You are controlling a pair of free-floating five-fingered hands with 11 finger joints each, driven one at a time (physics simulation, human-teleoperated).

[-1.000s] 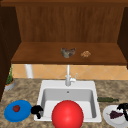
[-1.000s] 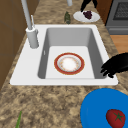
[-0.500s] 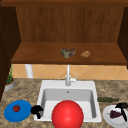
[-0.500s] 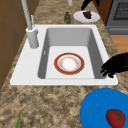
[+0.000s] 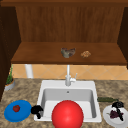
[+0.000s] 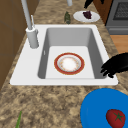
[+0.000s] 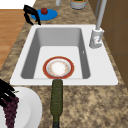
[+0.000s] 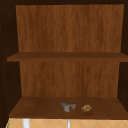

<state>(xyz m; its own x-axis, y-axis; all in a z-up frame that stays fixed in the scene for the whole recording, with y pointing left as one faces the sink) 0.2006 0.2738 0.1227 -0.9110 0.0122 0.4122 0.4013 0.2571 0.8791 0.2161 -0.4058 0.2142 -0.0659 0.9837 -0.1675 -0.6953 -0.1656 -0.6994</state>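
Left hand (image 5: 37,110), black, low left of the front view, hovers at the front left corner of the white rectangular sink (image 5: 42,86), just right of the round blue plate (image 5: 11,116); fingers curl downward and clench nothing. In the left side view the same hand (image 6: 117,65) sits at mid right, fingertips over the sink's front rim, just above the blue plate (image 6: 97,110). A small red tomato (image 5: 16,108) lies on that plate, apart from the hand. Right hand (image 5: 118,105), lower right of the front view, hangs over the round white plate (image 5: 108,117) on the mottled brown stone desk (image 5: 25,91); its curled fingers hang above a dark purple bunch of grapes (image 5: 114,114). In the right side view, lower left, the fingers (image 7: 6,93) hover above the grapes (image 7: 10,110); they do not grip. A dark green cucumber (image 7: 56,98) lies on the desk just beside the white plate, pointing at the sink. Inside the basin rests a red-rimmed round bowl (image 6: 69,63), which a separate red ball hides in the front view. Tall white faucet (image 5: 68,76) stands behind the basin. On the wooden shelf (image 8: 37,108) above, centre frame, sit a grey lump (image 8: 68,106) and a small tan lump (image 8: 86,108).
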